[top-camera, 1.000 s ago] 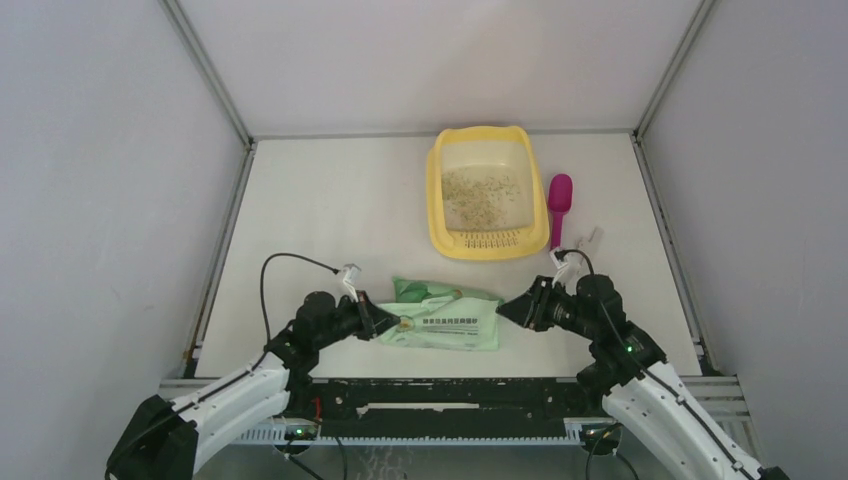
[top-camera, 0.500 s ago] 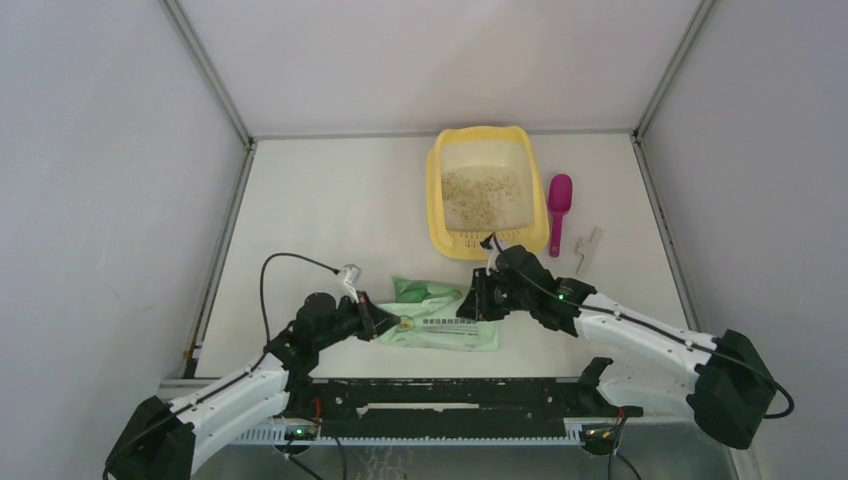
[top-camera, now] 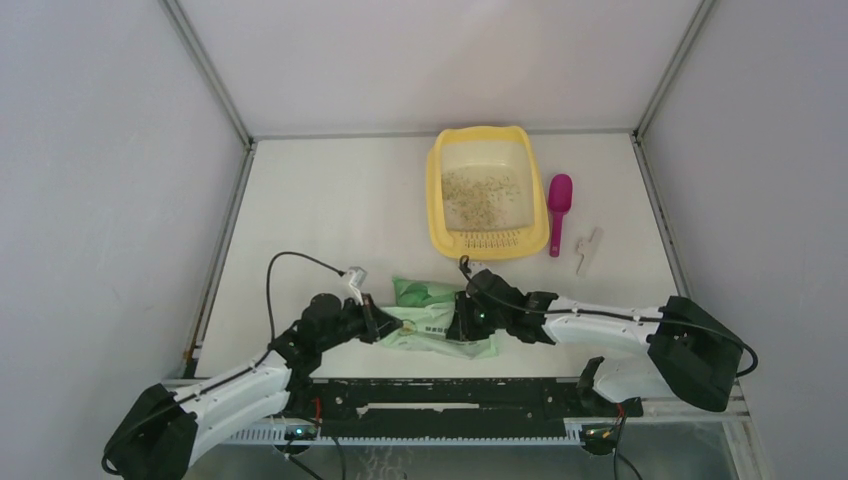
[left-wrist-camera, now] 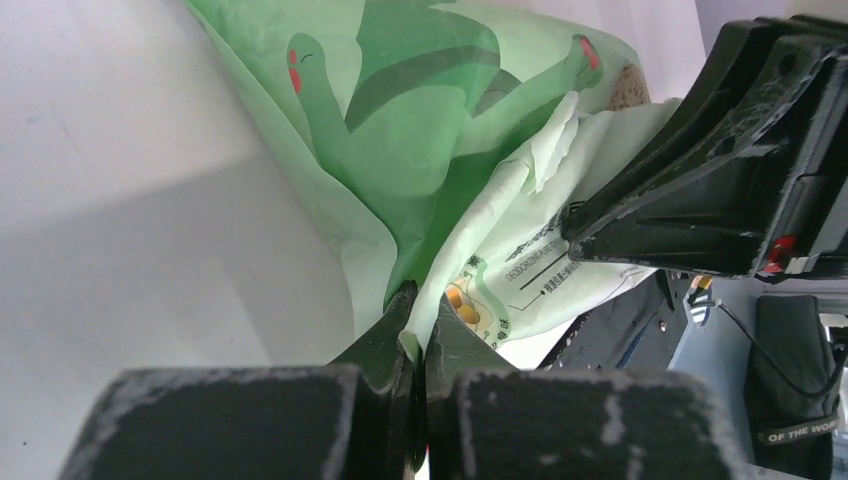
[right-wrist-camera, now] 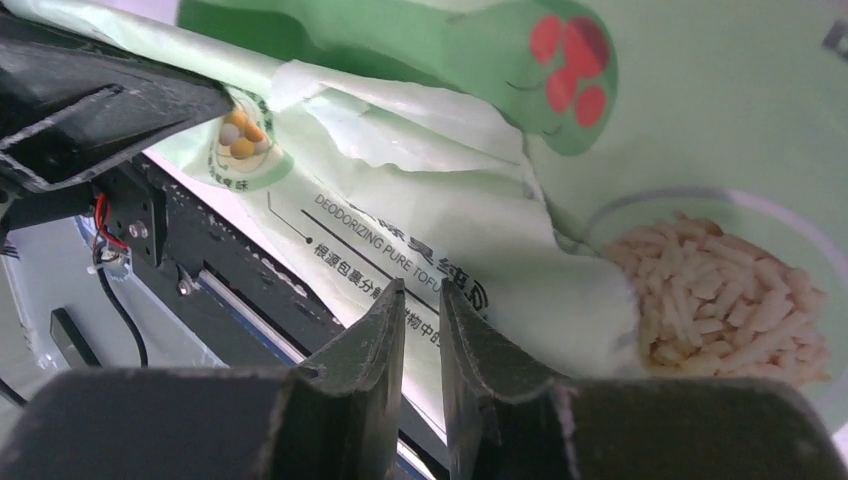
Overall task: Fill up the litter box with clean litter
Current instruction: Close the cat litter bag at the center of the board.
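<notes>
The litter box [top-camera: 437,205] sits at upper centre of the overhead view with only a thin scatter of clean litter [top-camera: 482,190] across its floor, the same as a second ago. A magenta scoop [top-camera: 558,205] lies untouched just beside its right wall.

The change is at lower centre. The right gripper [right-wrist-camera: 420,300], which a second ago hung off the right end of the green bag [top-camera: 425,293], has swung leftward onto the middle of the bag. Its jaws have drawn in to a narrow slit against the printed face, just left of the clear window showing pellets. Whether any film is caught between them cannot be told.

The left gripper [left-wrist-camera: 415,335] has not moved and is still pinched tight on a fold at the bag's left edge.

With both arms now on the bag, the job appears to be turning towards opening or lifting it. No pouring has begun, and the box is far from full.
</notes>
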Motion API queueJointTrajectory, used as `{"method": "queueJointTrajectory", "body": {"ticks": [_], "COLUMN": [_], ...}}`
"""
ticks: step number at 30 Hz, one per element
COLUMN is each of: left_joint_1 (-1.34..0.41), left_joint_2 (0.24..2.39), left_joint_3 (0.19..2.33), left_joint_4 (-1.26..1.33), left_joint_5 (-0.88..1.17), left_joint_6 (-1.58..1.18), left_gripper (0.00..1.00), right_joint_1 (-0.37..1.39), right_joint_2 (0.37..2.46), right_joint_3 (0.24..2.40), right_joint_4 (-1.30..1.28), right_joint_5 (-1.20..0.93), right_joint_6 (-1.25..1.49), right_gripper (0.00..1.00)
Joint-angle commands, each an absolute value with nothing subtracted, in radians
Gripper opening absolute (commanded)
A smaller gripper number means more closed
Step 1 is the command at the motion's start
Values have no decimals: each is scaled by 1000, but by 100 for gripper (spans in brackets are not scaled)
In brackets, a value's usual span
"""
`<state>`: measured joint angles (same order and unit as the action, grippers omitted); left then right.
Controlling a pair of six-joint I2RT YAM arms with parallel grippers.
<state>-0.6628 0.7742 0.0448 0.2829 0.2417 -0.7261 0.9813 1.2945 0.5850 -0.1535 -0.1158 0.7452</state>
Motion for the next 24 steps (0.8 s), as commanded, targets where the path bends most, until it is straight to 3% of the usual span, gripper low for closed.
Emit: {"method": "queueJointTrajectory", "body": {"ticks": [1,13,24], "left_joint_1": [-678,-712,-713], "left_joint_2": [811,961,923], "left_joint_3": [34,28,45], "left_joint_4": [264,330,281], "left_joint_5": [198,171,151], "left_joint_6": [-706,-700,-696], "left_gripper": [1,0,0], "right_joint_1": [1008,930,959], "right_joint_2": [1285,1056,803], "right_joint_3": [496,255,293], "right_joint_4": [-84,-22,-446], "right_joint_5": [-77,-89,41], "right_joint_6": [824,940,1038], "right_gripper": [27,29,26]}}
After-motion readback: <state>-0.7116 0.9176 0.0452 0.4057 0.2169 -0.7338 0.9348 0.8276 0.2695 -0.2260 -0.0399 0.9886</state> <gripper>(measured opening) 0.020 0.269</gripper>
